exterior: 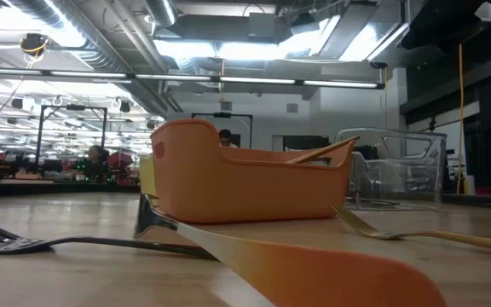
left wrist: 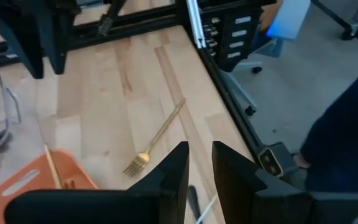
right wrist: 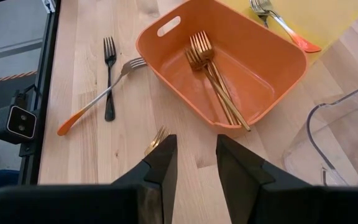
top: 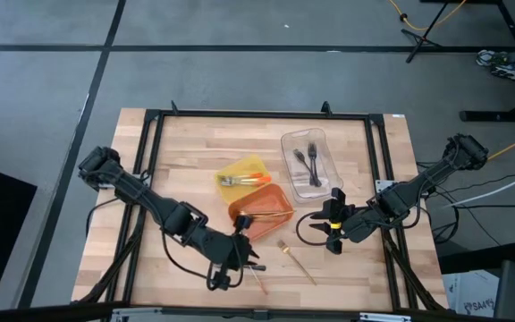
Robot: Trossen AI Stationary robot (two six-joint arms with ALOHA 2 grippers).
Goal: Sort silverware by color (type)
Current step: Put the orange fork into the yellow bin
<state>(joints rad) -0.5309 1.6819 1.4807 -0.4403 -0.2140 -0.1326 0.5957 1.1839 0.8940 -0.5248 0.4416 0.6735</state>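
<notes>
Hovering above the pale, grainy wooden table [top: 195, 152], both my claws are empty. My right gripper [right wrist: 191, 155] stands with its dark fingers apart, nothing between them, near the tined end of a thin gold fork [top: 297, 262] that lies loose on the wood, its long axis diagonal, tines [top: 282, 243] toward the orange tray [right wrist: 166, 28]. That tray is smooth plastic, rounded at the corners, with a slot handle; the gold forks [right wrist: 213, 78] inside lie side by side, slanted across its floor. My left gripper [left wrist: 199, 165] is parted too, near the table's front edge. Beside the tray, on the wood, a black fork [right wrist: 109, 74] and an orange-handled silver fork [right wrist: 95, 99] cross each other. Two black forks [top: 307, 161] rest in the clear tray [top: 291, 139]; an orange-handled piece [top: 244, 181] lies on the yellow tray [top: 249, 165].
</notes>
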